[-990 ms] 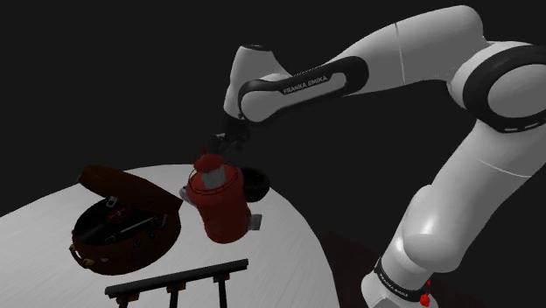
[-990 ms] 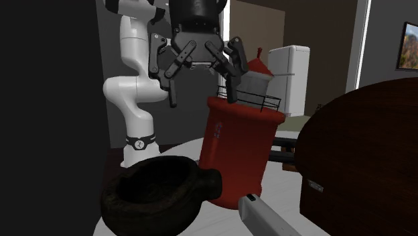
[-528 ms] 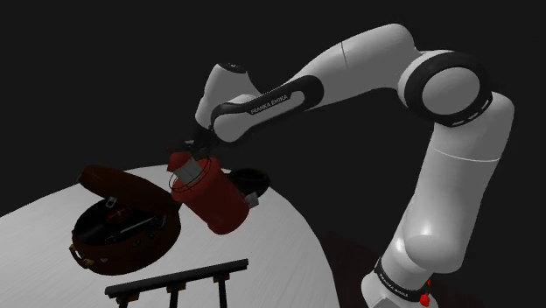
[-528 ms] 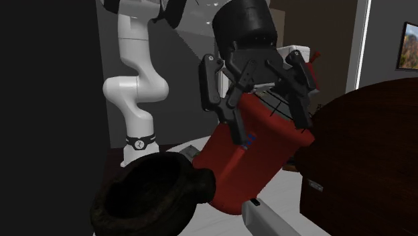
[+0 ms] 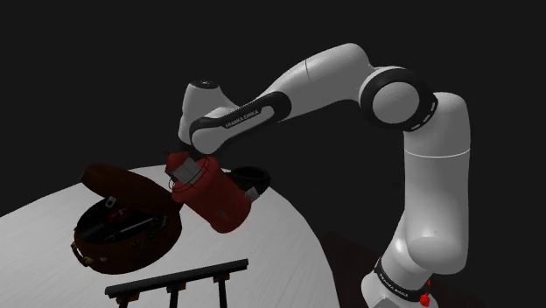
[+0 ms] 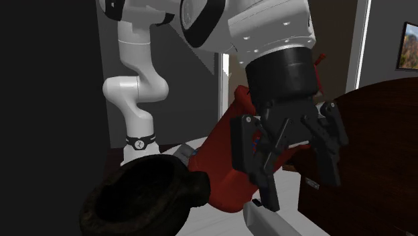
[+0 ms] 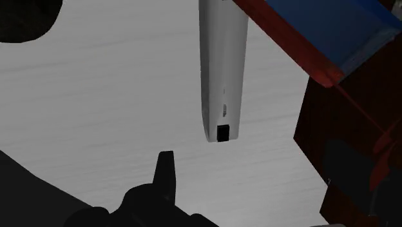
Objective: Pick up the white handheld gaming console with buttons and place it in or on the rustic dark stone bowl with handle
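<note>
Gripper (image 6: 301, 189) spread wide and empty above the white handheld console (image 7: 222, 71); we should straddle its narrow sides, clear of the leaning red canister (image 5: 214, 199).

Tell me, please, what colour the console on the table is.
The console is plain greyish white, best seen in the wrist view.

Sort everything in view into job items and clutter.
Job: gripper, pale console, dark bowl with handle.
Clutter: tilted red canister, open round brown case, black rack.
</note>
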{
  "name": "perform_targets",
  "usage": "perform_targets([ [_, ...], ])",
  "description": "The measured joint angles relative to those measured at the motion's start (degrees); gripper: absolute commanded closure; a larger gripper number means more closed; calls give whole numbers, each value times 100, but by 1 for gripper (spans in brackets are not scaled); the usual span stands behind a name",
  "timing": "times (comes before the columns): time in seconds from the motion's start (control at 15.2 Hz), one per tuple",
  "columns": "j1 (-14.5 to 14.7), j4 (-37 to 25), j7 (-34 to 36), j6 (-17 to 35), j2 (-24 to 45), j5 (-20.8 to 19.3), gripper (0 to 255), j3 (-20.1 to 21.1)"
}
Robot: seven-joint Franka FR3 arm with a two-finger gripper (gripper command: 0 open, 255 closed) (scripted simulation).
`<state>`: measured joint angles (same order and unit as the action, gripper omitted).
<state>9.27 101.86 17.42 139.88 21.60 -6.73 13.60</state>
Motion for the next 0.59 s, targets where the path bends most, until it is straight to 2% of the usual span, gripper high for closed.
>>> perform_targets([
  [0.07,56,-67,68,397,161,-55,0,-40],
  [0.13,-6,85,-41,662,192,-4,0,-26],
  [0.26,92,-8,16,227,288,-48,0,-57],
  [0.33,98,-142,-13,239,407,-57,0,-77],
  [0.4,80,76,-11,375,277,-33,0,-77],
  [0.46,148,-72,51,494,408,-74,0,-108],
  [0.59,176,-63,56,440,396,-49,0,-117],
])
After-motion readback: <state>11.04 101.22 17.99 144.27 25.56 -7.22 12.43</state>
